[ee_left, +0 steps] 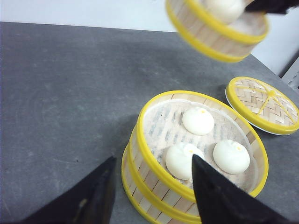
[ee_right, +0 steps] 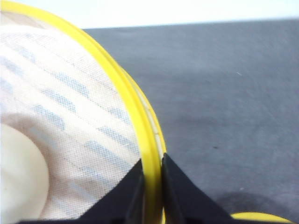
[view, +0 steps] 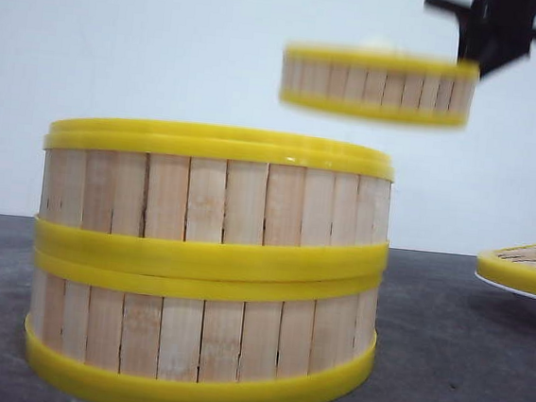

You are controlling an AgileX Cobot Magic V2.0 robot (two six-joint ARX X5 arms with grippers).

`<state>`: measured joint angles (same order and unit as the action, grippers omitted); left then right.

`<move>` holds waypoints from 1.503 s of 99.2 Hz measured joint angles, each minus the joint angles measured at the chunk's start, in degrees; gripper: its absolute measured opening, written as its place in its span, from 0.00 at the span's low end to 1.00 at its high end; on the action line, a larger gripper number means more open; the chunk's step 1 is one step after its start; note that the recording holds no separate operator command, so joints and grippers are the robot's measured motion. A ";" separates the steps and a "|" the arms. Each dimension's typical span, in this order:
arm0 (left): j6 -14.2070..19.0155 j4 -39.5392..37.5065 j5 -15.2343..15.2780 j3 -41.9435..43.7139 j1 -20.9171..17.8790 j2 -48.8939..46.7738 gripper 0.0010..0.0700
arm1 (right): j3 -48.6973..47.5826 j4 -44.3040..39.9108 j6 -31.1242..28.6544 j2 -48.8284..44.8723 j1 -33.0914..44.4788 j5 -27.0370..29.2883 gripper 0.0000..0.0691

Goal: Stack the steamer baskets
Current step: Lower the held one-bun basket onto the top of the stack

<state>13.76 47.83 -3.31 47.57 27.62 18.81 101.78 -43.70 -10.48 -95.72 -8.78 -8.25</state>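
- Dark grey table (view: 460, 372) under a white wall.
- Near: two stacked steamer baskets (view: 206, 271), top one showing three buns (ee_left: 198, 120), ready for another.
- Left gripper (ee_left: 152, 186) hangs spread, empty.
- Far right: right gripper (ee_right: 152, 186) pinches third basket's (view: 379, 85) rim, carrying it aloft, presumably stackward.

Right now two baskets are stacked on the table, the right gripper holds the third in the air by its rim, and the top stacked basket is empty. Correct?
Not quite: the top stacked basket holds three buns, as the left wrist view shows. The rest stands.
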 joint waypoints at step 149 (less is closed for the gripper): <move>-1.31 2.86 -0.02 0.00 0.00 0.00 0.42 | -16.13 -6.54 9.14 9.20 -26.80 0.76 0.05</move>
<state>12.45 50.70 -3.33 47.57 27.62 18.81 85.65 -50.24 -1.34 -86.52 -35.57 -7.49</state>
